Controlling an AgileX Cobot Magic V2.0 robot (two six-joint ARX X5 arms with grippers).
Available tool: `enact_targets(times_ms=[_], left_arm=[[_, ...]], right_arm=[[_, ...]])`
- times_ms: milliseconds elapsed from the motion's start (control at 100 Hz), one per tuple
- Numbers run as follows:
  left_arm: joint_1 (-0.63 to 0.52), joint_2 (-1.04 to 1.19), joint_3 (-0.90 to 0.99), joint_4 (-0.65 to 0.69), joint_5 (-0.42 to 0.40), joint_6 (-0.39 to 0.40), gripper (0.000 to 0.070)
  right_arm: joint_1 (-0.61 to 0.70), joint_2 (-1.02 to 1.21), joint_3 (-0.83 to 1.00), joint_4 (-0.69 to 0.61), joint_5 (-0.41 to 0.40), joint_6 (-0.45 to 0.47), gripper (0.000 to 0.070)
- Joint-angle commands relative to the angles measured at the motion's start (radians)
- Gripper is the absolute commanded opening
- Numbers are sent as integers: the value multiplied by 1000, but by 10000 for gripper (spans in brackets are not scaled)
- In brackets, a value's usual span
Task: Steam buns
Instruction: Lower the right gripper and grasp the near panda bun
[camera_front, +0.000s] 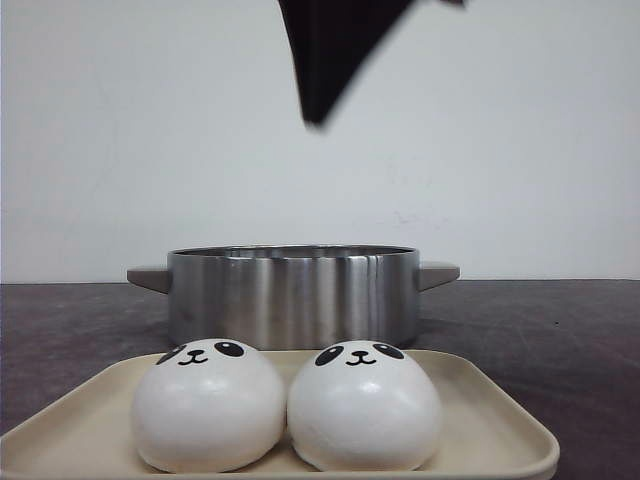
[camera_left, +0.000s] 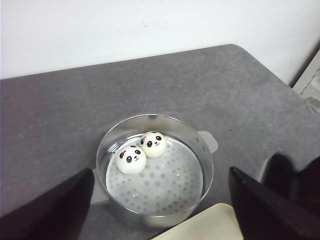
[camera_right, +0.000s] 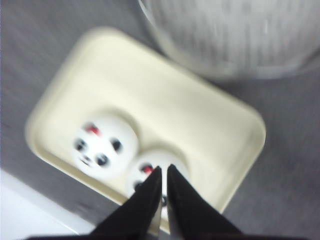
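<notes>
Two buns (camera_left: 142, 152) in steamer (camera_left: 199, 150) | two on tray (camera_front: 490, 410) | right gripper (camera_right: 164, 175) nearly closed, empty | left gripper (camera_left: 160, 200) wide

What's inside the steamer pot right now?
Two panda buns sit touching on the perforated steamer plate inside the steel pot. The left gripper's fingers leave the pot's nearest edge in view.

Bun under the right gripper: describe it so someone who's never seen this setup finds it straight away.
Start at the cream tray in front of the steel pot. Two panda-face buns sit side by side on it, touching. The one meant is the bun on the robot's right, directly below the right gripper in the blurred wrist view; its neighbour sits clear of the gripper.
</notes>
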Motion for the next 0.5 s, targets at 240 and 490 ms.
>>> enact_targets(times_ms=[240, 490], left_arm=[[-6, -73, 13, 8, 0, -6, 516], [-6, -81, 13, 7, 0, -7, 516]], right_arm=[[45, 10, -199, 157, -32, 120, 174], [42, 10, -208, 145, -69, 119, 414]])
